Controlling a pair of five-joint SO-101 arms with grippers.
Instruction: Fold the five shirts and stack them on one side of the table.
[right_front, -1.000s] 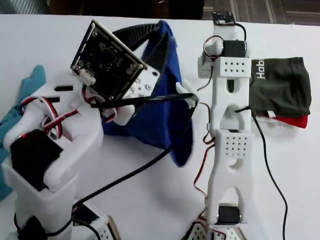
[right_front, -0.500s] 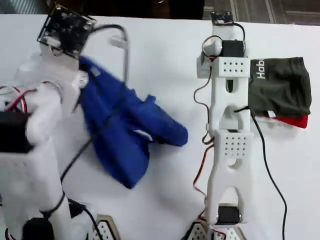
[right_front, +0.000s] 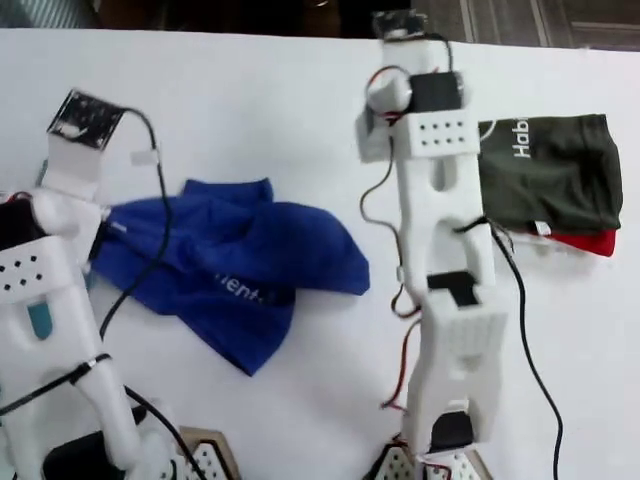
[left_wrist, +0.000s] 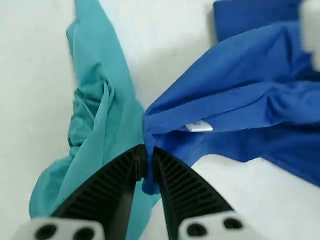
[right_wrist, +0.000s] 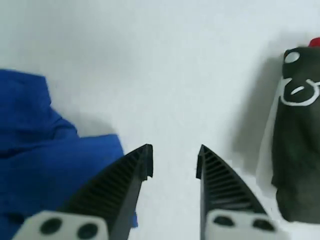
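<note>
Brightly, evenly lit from above. Near-white wash over the desk (right_front: 250, 100) in high view. Soft, short shadows beside the dark shirt (right_wrist: 295, 150) and along the blue shirt (right_wrist: 45, 150) edge in right wrist view; similar under blue folds in left wrist view.

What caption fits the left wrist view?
Left tool shut on an edge of the blue shirt, teal shirt crumpled beside it on the white table.

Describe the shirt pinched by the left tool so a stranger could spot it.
On the white table, look left of centre. The blue shirt lies there crumpled, one edge pinched in the left tool. It is deep blue, unlike the teal shirt beside it and the folded dark green shirt.
</note>
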